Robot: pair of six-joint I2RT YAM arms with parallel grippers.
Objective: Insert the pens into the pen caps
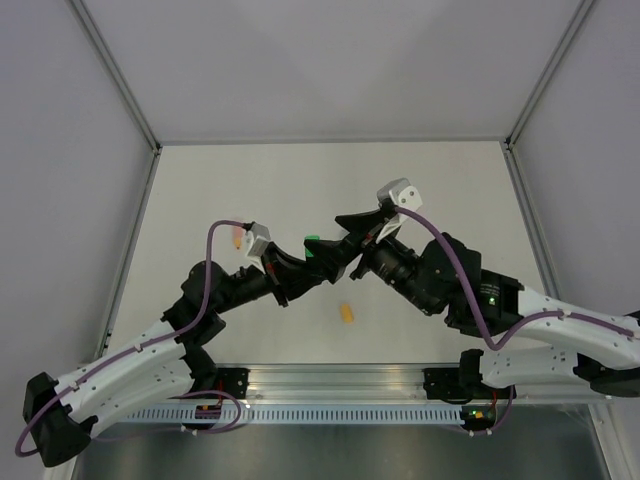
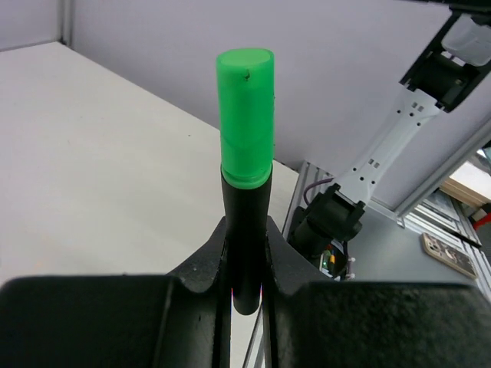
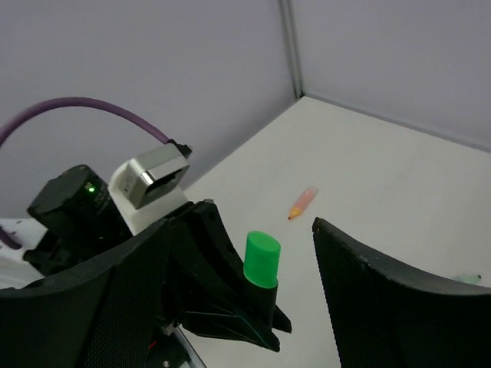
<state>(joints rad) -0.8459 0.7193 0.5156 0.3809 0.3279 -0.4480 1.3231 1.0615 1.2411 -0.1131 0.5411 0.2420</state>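
Left gripper (image 2: 245, 264): pinching black pen (image 2: 245, 222), green cap (image 2: 245, 115) on its end.
Right gripper (image 3: 253, 238): spread wide, short of green cap, no contact.
Pink-orange pen (image 3: 303, 202): on table (image 3: 399, 169), beyond left gripper.
Orange-yellow cap (image 1: 346, 314): on table, base-side of both grippers.

1. Left arm (image 1: 130, 365) rises from its base at the near left and reaches right toward the middle, elbow bent.
2. Left gripper (image 2: 245, 253) points at the right arm. Its jaws stand nearly together, pinching a pen (image 2: 245, 207) by the barrel, and the pen sticks out past the fingertips.
3. Right arm (image 1: 570, 340) comes from the near right and reaches left toward the middle, wrist lifted.
4. Right gripper (image 3: 253, 295) faces the left one, jaws spread wide. Its fingers (image 3: 383, 299) are still short of the pen's end.
5. The two grippers face each other between the bases.
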